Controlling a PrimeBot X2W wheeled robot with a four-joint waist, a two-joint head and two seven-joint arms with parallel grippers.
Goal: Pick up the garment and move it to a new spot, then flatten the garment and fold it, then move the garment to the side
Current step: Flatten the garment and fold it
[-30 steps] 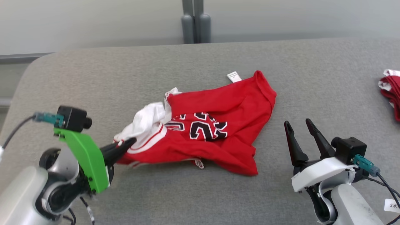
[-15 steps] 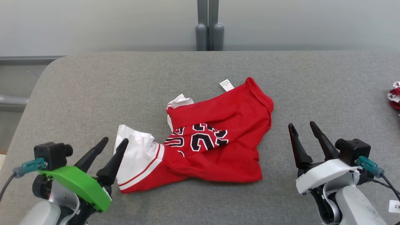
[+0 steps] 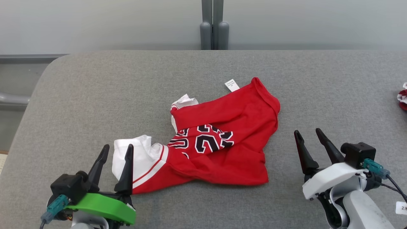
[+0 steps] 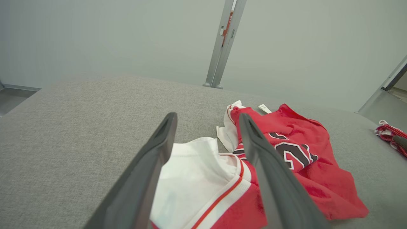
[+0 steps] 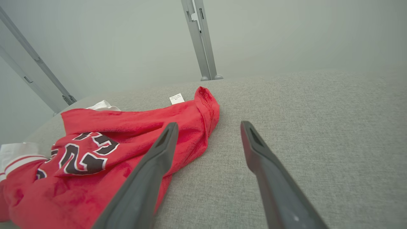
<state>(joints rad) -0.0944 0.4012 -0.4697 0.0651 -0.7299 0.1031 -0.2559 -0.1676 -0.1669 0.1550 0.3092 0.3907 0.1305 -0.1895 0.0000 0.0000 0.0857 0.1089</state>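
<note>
- Head view: garment [image 3: 222, 140], a red jersey with a white panel, lies crumpled mid-desk [image 3: 95, 95]. Bare grey surface all round it, widest toward the far edge and the rounded far-left corner.
- Left hand [image 3: 118, 147], near-left: fingers spread wide, nothing gripped. One finger overlaps the white panel in this view; cannot tell whether it touches.
- Right hand [image 3: 307, 131], near-right: fingers wide, empty, apart from the garment's right hem, with bare desk between.
- Second cloth [image 3: 403, 97], red and white, at the desk's right edge, cut by the frame.
- White label [image 3: 232, 85] at the garment's far edge: print too small to read. Black, white-outlined numerals [image 3: 206, 142] creased; one "2" readable.
- Left wrist view: wide fingers stand in front of the white panel; open desk beyond and to the left.
- Right wrist view: fingers wide, one in front of the red hem, the other over bare desk; "2" legible again.
</note>
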